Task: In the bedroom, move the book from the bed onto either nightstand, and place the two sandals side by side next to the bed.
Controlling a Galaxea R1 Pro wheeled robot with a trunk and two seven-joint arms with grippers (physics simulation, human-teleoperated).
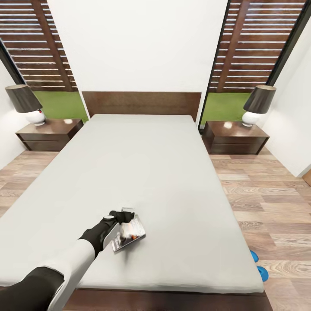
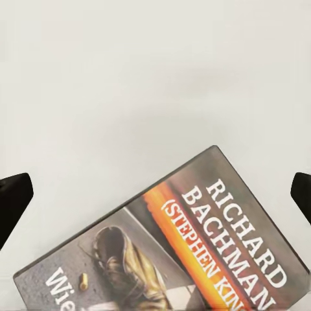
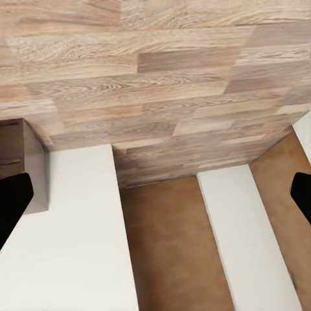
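Note:
The book (image 1: 131,235) lies flat on the pale grey bed (image 1: 142,172), near its foot edge, left of centre. My left gripper (image 1: 123,216) hovers just over the book's far-left edge. In the left wrist view the book (image 2: 194,259) shows its dark cover with orange and white lettering, and the left gripper (image 2: 157,197) is open, its black fingertips (image 2: 13,201) wide apart with nothing held. Two blue sandals (image 1: 254,255) (image 1: 262,273) peek out on the floor past the bed's right foot corner. The right gripper (image 3: 157,194) is open over wood floor.
A dark nightstand (image 1: 49,134) with a lamp (image 1: 26,103) stands left of the headboard, and another nightstand (image 1: 235,137) with a lamp (image 1: 258,106) on the right. Plank floor (image 1: 268,203) runs along both sides of the bed. Slatted windows flank the white wall.

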